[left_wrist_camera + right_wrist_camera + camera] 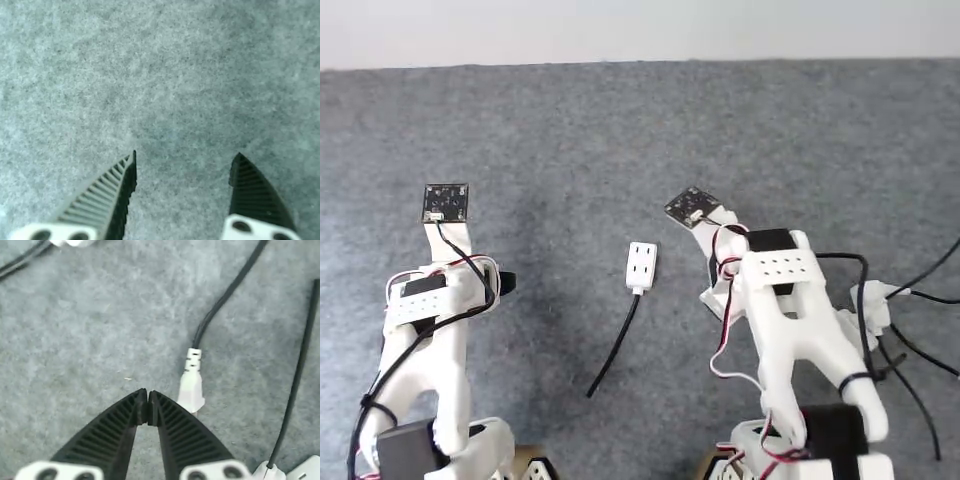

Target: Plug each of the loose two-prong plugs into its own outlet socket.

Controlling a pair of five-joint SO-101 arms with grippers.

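Right pincer [148, 401] was shut completely, tip against tip, with nothing held in it. It hung over the grey counter [570, 130], and a white two-prong plug [191, 390] lay flat just beside its tips, seemingly not touching them. The prong end of the plug pointed toward the pincer, and its black cord [227, 292] ran away from it. The left pincer [182, 167] was wide open over the bare cover and also held nothing.

I judged that the main danger was in the grasp. If the shut pincer went down as it was, it would only push the plug aside. It had to open first and come over the plug body. A grip on the thin cord end, or a slanted grip, could let the plug turn, so the prongs would miss the slots.

The white outlet block [641, 265] lay between the two arms, well apart from both, with its own black cord [618, 345] trailing to the near left. It looked light and nothing held it, so it might slide when a plug was pressed in.

A second black cord [299, 365] lay near the plug and ended in another white piece [270, 471]. These cords could catch the pincer or drag along.
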